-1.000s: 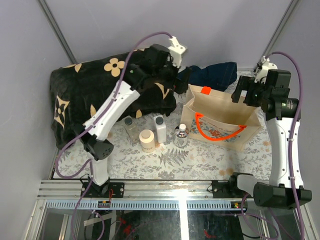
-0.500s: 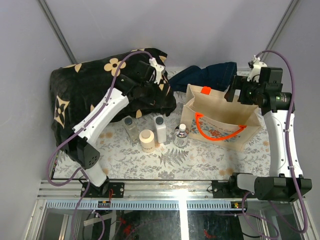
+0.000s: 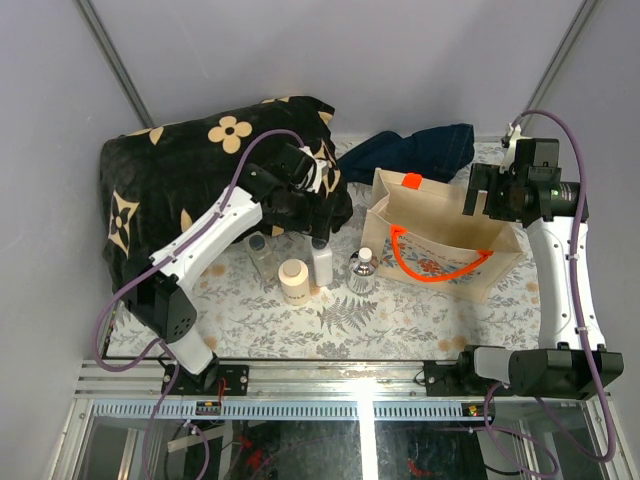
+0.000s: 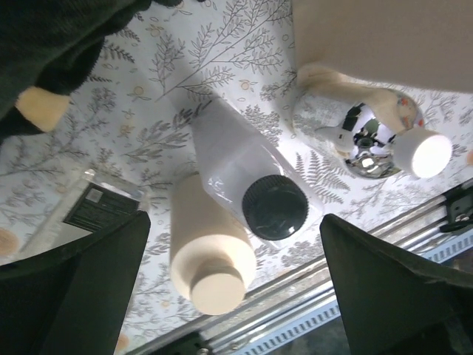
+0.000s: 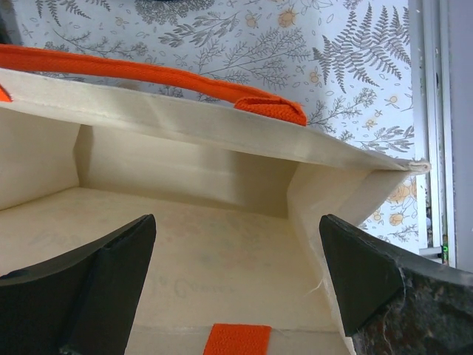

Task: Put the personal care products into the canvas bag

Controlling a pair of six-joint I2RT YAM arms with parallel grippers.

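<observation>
in the last second the left arm has swung off the far end of the black blanket (image 3: 170, 190) and come down over the row of products. its left pincer (image 4: 233, 222) now hangs released, jaws wide, with the taller white bottle (image 3: 321, 258) straddled between them but not touched. that reads as lining up for a first pick.

the right pincer (image 5: 236, 222) has barely shifted. it stays released above the far right side of the canvas bag (image 3: 395, 205), and the part of the inside it sees holds nothing.

all four products stand on the table (image 3: 400, 315) left of the bag: the clear bottle (image 3: 260, 255), the beige jar (image 3: 294, 281) nearest, the white bottle, and the faceted bottle (image 3: 362, 272) just beside the bag's left corner. none is packed yet.
</observation>
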